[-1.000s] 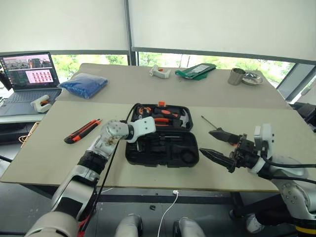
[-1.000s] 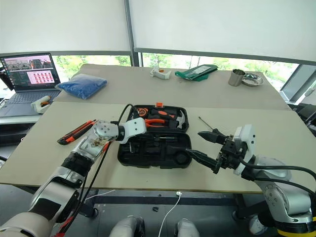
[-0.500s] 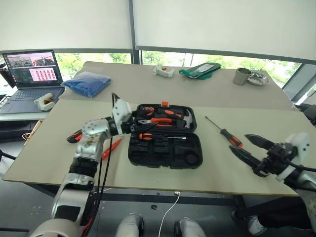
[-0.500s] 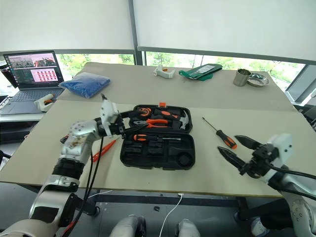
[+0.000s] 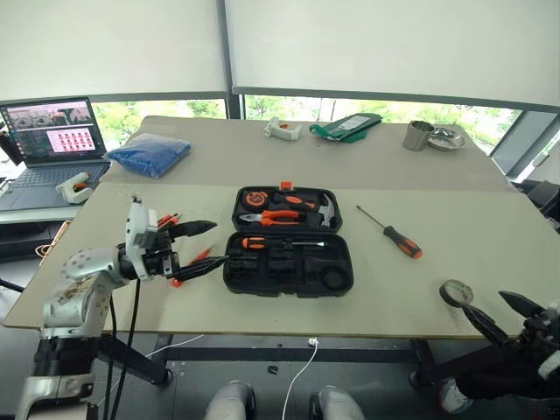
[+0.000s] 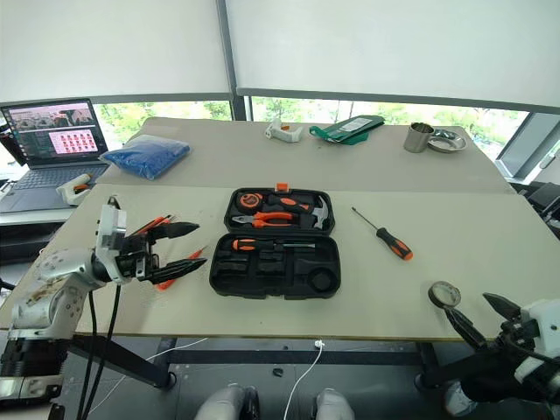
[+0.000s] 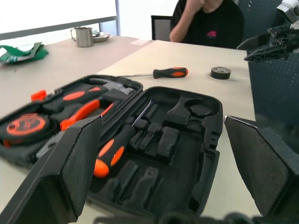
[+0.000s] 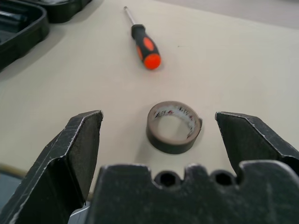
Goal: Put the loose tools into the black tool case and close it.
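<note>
The black tool case [image 5: 289, 262] lies open mid-table, with pliers, hammer and tape measure in its far half. A black-and-orange screwdriver [image 5: 271, 242] rests in the near half. Left of the case my left gripper [image 5: 217, 242] hangs open and empty, its fingers [image 7: 70, 172] framing the case [image 7: 187, 140]. Behind it lie the orange-black utility knife [image 6: 150, 225] and a slim orange tester [image 5: 199, 256], both partly hidden. A second screwdriver [image 5: 394, 232] lies right of the case. The grey-black roll [image 8: 174, 126] sits near the front right edge. My right gripper [image 5: 486, 304] is open just short of it.
A laptop [image 5: 52, 131] sits on a separate surface at the left; a blue bag [image 5: 149, 150], white device [image 5: 282, 129], green packet [image 5: 350, 124] and metal cup [image 5: 420, 136] sit on the far table. A small white-and-orange item [image 5: 72, 185] lies far left. A person in a black shirt [image 7: 205, 21] sits at the table's right end.
My left gripper opened and drew back left from the case, where a screwdriver now lies. My right gripper swung right and down toward the table's front corner, uncovering the roll.
</note>
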Motion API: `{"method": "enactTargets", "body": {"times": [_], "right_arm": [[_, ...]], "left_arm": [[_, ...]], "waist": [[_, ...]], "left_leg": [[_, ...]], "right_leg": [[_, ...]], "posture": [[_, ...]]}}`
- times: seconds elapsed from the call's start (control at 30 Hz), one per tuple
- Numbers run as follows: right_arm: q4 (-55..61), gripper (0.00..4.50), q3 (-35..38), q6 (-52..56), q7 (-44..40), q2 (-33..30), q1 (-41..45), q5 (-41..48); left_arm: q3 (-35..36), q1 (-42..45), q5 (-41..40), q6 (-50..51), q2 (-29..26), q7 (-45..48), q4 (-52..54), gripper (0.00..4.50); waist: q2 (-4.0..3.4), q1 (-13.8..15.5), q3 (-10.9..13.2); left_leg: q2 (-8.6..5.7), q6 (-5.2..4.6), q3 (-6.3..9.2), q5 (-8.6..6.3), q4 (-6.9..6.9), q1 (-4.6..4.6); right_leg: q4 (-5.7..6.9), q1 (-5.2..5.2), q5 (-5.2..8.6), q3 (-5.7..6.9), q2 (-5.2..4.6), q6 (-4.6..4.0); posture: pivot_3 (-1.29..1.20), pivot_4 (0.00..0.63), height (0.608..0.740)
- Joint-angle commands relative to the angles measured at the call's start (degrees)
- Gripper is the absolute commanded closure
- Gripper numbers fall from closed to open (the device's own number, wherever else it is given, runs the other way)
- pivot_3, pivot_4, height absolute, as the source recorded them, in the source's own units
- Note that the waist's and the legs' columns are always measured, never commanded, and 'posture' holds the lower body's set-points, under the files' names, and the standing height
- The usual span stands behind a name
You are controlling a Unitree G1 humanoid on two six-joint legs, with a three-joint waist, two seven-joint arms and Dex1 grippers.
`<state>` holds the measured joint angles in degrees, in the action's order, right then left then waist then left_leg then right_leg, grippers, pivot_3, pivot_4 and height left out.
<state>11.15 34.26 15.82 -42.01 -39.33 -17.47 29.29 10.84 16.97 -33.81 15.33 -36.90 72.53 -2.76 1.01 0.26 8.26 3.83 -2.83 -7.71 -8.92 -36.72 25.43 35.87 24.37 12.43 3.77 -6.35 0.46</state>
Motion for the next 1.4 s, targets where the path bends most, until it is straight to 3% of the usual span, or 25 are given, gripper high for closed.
{"method": "enactTargets", "body": {"times": [0.03,0.23,0.37,0.53,0.77,0.93,1.2,1.3,1.4], "right_arm": [[1.6,0.00,-8.9,13.1,3.4,-9.5,11.5,-3.8],[-3.7,0.00,-23.5,23.2,-0.8,-15.9,26.7,-6.9],[-5.6,0.00,-29.1,31.4,0.4,-14.6,36.7,-6.8],[-11.7,0.00,-34.4,33.7,5.2,-12.8,44.7,-13.1],[-18.9,0.00,-39.0,36.7,8.7,-9.2,51.4,-18.8],[-25.4,0.00,-38.7,39.8,5.9,-5.5,55.4,-16.9],[-32.0,0.00,-39.4,43.2,2.6,-4.6,58.9,-16.7],[-33.3,0.73,-39.7,42.9,1.9,-4.6,59.6,-17.3],[-33.0,1.75,-38.7,42.3,2.6,-4.3,59.9,-17.4]], "left_arm": [[1.1,0.7,-3.3,2.5,0.2,-1.2,3.7,0.06],[0.2,0.8,-2.3,1.4,1.0,-2.1,3.5,0.06],[-0.1,0.6,-2.1,1.1,1.8,-2.9,3.8,0.06],[-0.6,0.8,-1.8,0.8,2.2,-3.4,3.9,0.06],[-1.5,1.9,-1.5,0.8,2.8,-3.3,3.5,0.06],[-2.0,3.0,-1.5,0.8,3.0,-2.9,3.1,0.06],[-2.2,2.9,-1.3,0.6,3.4,-3.0,3.5,0.06],[-2.2,2.7,-1.3,0.3,3.6,-3.1,3.7,0.00],[-2.3,2.2,-1.8,0.2,3.5,-1.9,4.1,0.00]], "waist": [[-0.05,-0.4,0.0],[-0.06,0.1,0.0],[-0.05,0.3,0.0],[0.00,0.5,0.1],[0.01,0.2,0.1],[0.01,-0.1,0.1],[0.01,-0.4,0.1],[0.01,-0.5,0.1],[0.00,-0.6,0.1]], "left_leg": [[0.00,0.00,-0.02,0.00,0.00,-0.02],[-0.11,-0.05,-0.13,-0.03,0.08,0.15],[-0.16,-0.45,-0.15,-0.19,0.00,0.33],[-0.20,-0.68,-0.21,-0.25,-0.17,0.53],[-0.20,-0.50,-0.23,-0.35,-0.26,0.55],[-0.14,-0.52,-0.24,-0.33,-0.29,0.54],[-0.14,-0.65,-0.25,-0.26,-0.28,0.56],[-0.13,-0.63,-0.24,-0.27,-0.28,0.55],[-0.13,-0.55,-0.24,-0.31,-0.28,0.55]], "right_leg": [[0.00,0.01,0.00,0.00,0.00,0.00],[0.01,0.00,0.01,0.14,-0.03,0.01],[0.05,0.00,0.07,0.11,0.03,-0.07],[0.05,0.14,-0.02,0.11,0.03,0.28],[0.06,0.14,0.05,0.16,-0.02,0.14],[0.10,0.13,-0.10,0.16,0.05,0.23],[0.11,0.14,-0.13,0.16,0.06,0.31],[0.12,0.14,-0.13,0.16,0.07,0.30],[0.12,0.14,-0.13,0.16,0.07,0.30]], "posture": [[0.00,0.150,0.740],[0.00,0.150,0.740],[0.00,0.150,0.740],[0.00,0.150,0.740],[0.00,0.150,0.740],[0.00,0.150,0.740],[0.00,0.150,0.740],[0.00,0.150,0.740],[0.00,0.150,0.740]]}}
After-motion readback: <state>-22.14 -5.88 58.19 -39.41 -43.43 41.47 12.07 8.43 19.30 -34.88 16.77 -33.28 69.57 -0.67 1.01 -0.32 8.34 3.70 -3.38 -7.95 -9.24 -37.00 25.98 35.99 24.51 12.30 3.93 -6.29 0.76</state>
